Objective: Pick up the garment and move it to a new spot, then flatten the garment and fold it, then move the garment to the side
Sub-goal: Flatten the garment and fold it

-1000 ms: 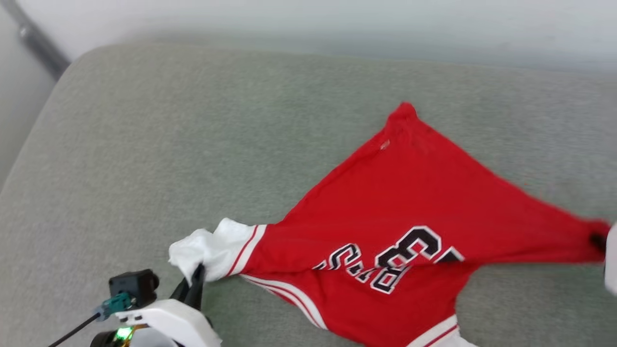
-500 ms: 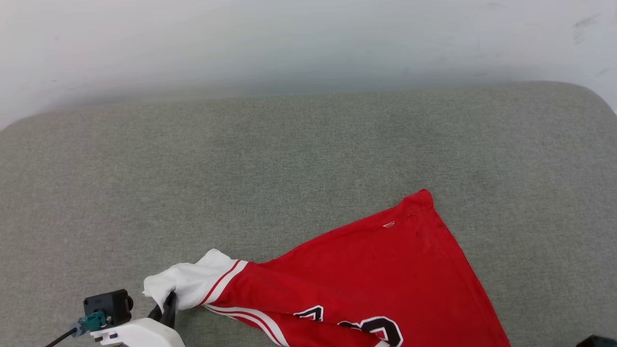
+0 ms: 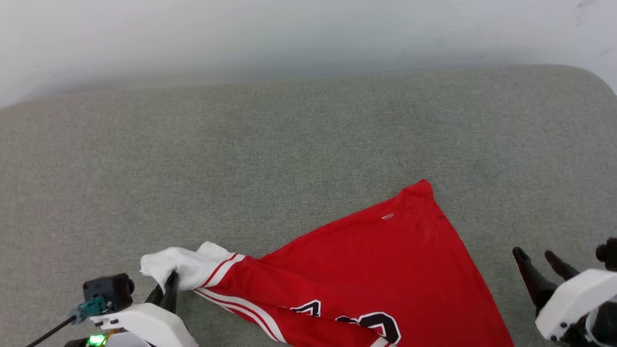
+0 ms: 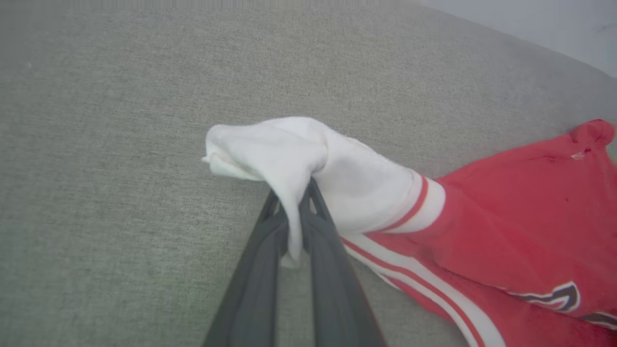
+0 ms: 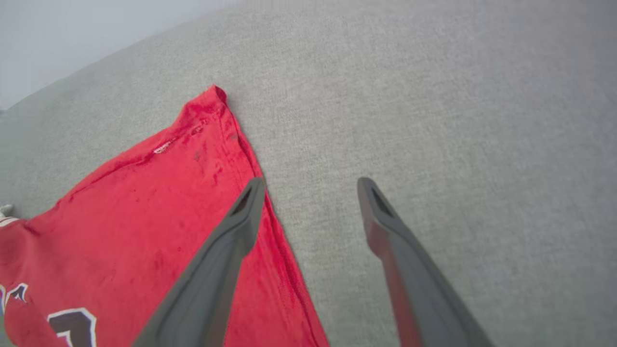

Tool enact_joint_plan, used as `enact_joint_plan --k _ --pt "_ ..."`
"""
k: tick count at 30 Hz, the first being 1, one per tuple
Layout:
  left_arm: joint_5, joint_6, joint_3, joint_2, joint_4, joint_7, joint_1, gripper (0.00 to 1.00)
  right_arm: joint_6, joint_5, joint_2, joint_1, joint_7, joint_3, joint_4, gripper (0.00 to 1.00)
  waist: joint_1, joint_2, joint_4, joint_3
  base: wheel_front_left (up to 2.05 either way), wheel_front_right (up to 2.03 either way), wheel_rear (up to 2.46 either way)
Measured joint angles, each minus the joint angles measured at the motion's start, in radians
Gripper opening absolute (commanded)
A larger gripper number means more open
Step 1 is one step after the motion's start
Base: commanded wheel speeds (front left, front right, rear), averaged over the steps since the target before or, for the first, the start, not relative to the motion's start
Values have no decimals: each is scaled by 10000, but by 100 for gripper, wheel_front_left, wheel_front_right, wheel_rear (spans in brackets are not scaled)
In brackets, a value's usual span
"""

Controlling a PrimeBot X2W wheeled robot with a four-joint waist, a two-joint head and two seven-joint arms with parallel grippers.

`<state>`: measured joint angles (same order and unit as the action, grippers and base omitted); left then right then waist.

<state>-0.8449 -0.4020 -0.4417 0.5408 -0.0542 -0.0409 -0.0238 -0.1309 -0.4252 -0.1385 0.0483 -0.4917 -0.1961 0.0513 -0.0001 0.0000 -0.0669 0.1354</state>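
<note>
The garment (image 3: 366,270) is a red jersey with a black, white-outlined print and white striped sleeves. It lies spread on the grey cushion (image 3: 270,154), its red corner pointing to the far side. My left gripper (image 3: 167,285) is shut on the white sleeve (image 4: 289,164) at the lower left, the cloth pinched between both fingers (image 4: 318,241). At the lower right my right gripper (image 3: 535,253) is open and holds nothing. In the right wrist view its fingers (image 5: 241,226) spread just beside the garment's red edge (image 5: 159,202).
The grey cushion's rounded back edge (image 3: 337,79) meets a pale wall (image 3: 289,33). Its far right corner (image 3: 593,77) curves away. Bare cushion stretches left of and beyond the garment.
My right gripper has let go of the garment's red corner and opened. The head camera has shifted, so the whole scene sits lower and more to the left. My left gripper keeps its hold.
</note>
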Motion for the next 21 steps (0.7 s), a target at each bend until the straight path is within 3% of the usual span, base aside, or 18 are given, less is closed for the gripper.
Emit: enact_joint_plan --k 5,15,21 --pt "362 -36 -136 19 -523 12 504 0 0 -219 -418 -1329 104 738 -704 100 0 0 120 405 0 0 0" --pt "1055 59 -669 -201 -1360 -4 1750 0 0 -577 -1536 -4176 -3179 2449 -1678 100 1 0 876 1490 0 0 0" --pt "1179 150 -842 -499 -1465 148 2033 0 0 -433 -1722 -5544 -3898 2813 -2746 100 2 0 1391 2104 0 0 0"
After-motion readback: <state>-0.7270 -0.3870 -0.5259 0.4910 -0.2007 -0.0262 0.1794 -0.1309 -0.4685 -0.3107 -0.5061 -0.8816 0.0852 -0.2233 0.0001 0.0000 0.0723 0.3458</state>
